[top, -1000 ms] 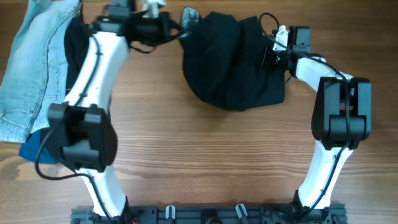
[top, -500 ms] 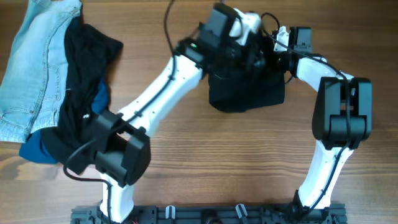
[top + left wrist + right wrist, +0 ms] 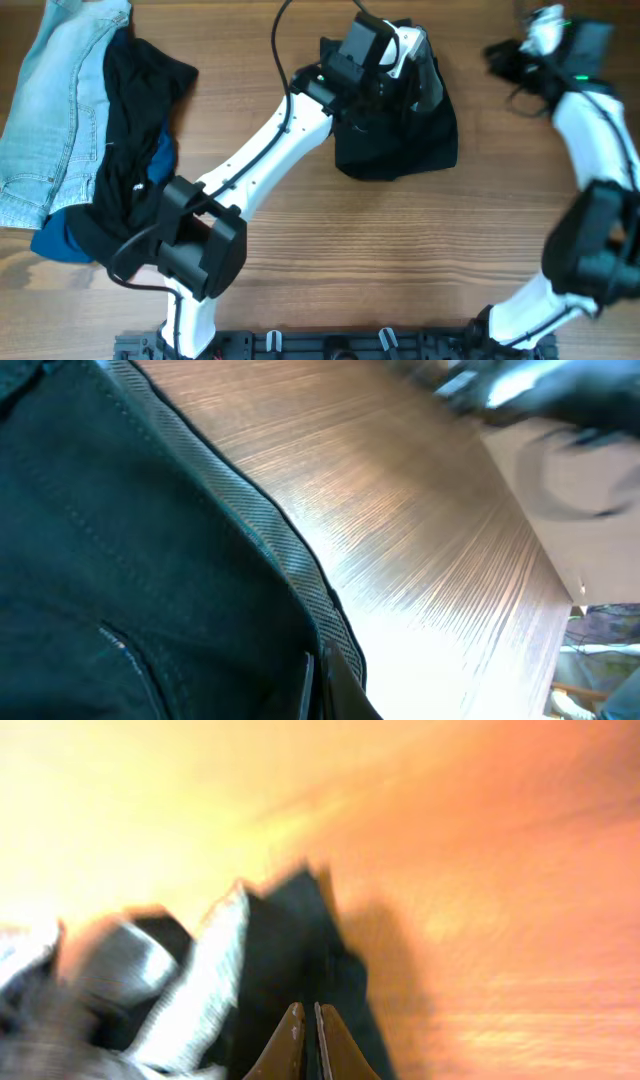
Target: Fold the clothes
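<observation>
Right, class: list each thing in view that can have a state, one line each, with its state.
black garment: not yet folded, held by the left gripper.
jeans: unfolded, lying at left.
dark clothes pile: crumpled, unfolded, partly under jeans.
left gripper: over the black garment, jaws hidden.
right gripper: shut, away from the garment.

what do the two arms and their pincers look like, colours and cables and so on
Both arms have white tubular links with bulky black joint housings. The left arm carries a thin black cable looping above its wrist. The right arm is motion-blurred, with a small green light near its wrist. The right pincer has slim, tapered tan-brown fingers.
</observation>
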Robot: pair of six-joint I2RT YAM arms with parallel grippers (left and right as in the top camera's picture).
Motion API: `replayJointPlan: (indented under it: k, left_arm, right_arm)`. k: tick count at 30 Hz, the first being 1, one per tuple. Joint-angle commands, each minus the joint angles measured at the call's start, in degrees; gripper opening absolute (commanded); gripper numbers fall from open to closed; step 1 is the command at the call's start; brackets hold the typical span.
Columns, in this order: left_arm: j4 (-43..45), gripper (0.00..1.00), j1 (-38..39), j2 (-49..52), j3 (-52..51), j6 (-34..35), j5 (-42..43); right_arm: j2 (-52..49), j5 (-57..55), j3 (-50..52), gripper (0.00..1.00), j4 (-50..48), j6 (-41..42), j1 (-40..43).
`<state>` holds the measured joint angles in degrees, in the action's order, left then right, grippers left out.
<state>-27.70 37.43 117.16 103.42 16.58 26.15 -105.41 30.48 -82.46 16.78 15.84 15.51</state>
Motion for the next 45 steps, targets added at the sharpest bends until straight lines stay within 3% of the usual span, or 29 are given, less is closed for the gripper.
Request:
replayJointPlan:
  k: [1, 2, 3, 4, 5, 10, 13, 20, 22, 27, 34, 45]
  left_arm:
    - [2.8, 0.04, 2.6, 2.7, 0.1, -1.4, -0.3]
    - [3.6, 0.08, 3.1, 3.3, 0.1, -1.4, -0.3]
    - [4.3, 0.33, 3.8, 3.9, 0.1, -1.4, -0.3]
    - [5.1, 0.78, 4.5, 4.6, 0.1, -1.4, -0.3]
    - [5.6, 1.0, 4.9, 5.0, 0.1, -1.4, -0.3]
    - [7.6, 1.0, 6.6, 5.9, 0.1, -1.4, 0.3]
    - [10.8, 1.0, 5.5, 5.5, 0.1, -1.3, 5.3]
    - [11.3, 1.0, -3.4, -1.8, 0.1, 3.7, 8.2]
    - [9.6, 1.0, -7.7, -5.4, 0.1, 3.7, 8.4]
    - [1.2, 1.0, -17.3, -11.1, 0.1, 3.3, 8.3]
    - [-7.1, 1.0, -19.9, -10.1, 0.1, -2.9, 7.6]
    - [-8.9, 1.0, -19.5, -8.1, 0.1, -4.6, 4.2]
  right_arm:
    - [3.7, 3.0, -0.9, 0.05, 1.8, 0.7, 2.4]
    - [3.9, 3.7, -0.9, 0.05, 2.0, 0.7, 2.9]
    - [4.0, 4.6, -0.9, 0.05, 1.9, 0.8, 3.4]
    - [4.0, 5.1, -0.9, 0.05, 1.9, 0.9, 3.6]
    - [4.0, 5.7, -0.9, 0.05, 1.9, 0.9, 3.8]
    - [4.0, 6.1, -0.9, 0.05, 1.8, 1.8, 3.9]
    - [4.0, 8.5, -0.9, 0.05, 1.6, 1.8, 3.8]
    - [4.0, 13.7, -0.9, 0.11, 3.6, -0.8, 2.9]
    - [3.9, 14.5, -0.9, 0.18, 5.3, -5.1, 1.2]
    - [2.6, 11.5, -0.9, 0.55, 8.8, -21.9, -7.2]
    - [-4.1, 5.1, -0.9, 0.56, 5.4, -23.8, -14.5]
    - [-12.2, 4.1, -0.9, 0.59, -4.0, -24.9, -15.3]
